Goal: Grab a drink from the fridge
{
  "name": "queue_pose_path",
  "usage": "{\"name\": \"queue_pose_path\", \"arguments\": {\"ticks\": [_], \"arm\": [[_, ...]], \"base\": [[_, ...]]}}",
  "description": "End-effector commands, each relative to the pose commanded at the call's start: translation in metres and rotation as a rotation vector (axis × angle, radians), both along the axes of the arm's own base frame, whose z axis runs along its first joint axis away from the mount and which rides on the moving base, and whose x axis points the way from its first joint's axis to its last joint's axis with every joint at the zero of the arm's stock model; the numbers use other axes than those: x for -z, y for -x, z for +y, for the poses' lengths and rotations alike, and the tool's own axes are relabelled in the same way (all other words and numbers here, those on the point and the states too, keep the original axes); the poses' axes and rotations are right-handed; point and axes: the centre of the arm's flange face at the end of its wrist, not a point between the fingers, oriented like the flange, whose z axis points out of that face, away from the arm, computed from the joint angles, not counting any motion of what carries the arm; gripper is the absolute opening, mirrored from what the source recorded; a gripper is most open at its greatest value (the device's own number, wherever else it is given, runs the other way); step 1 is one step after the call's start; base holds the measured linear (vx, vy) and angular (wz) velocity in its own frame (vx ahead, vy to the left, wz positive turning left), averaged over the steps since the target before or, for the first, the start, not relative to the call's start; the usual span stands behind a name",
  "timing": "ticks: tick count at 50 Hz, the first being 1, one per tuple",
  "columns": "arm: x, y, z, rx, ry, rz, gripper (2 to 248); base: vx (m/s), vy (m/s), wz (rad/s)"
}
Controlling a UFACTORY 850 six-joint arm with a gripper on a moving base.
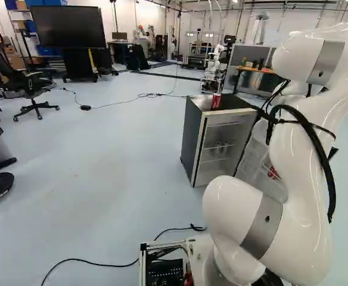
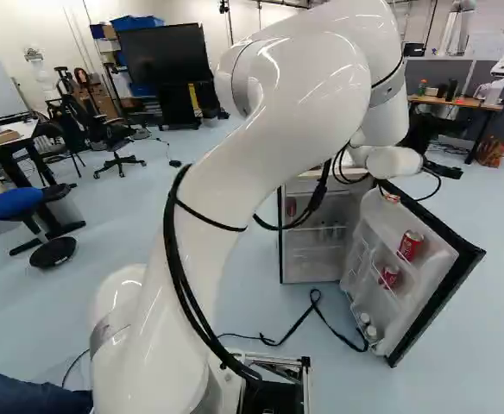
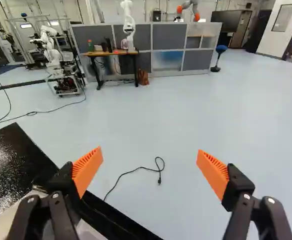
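Ahead, black cable on floor.

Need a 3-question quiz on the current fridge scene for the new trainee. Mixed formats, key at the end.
1. True or false: the door of the fridge is shut.
2. In the left base view, what stands on top of the fridge?
A) a blue stool
B) a red can
C) a black bag
3. Fill in: in the wrist view, the gripper has its two fingers ____, with nothing gripped.

Key:
1. False; it stands wide open.
2. B
3. apart
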Motion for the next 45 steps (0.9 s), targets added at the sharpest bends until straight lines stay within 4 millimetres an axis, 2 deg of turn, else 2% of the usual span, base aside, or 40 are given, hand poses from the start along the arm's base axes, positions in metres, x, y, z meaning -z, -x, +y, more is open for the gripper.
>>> {"name": "queue_pose_path", "arguments": {"ticks": [20, 29, 45], "arm": [[0.015, 0.014, -0.033, 0.065, -0.099, 0.041, 247], [0.015, 0.023, -0.046, 0.084, -0.14, 0.065, 247], [0.008, 0.031, -0.044, 0.084, -0.248, 0.14, 247]], "base": [[0.0, 0.0, 0.0], [0.0, 0.0, 0.0], [0.0, 0.0, 0.0]]}}
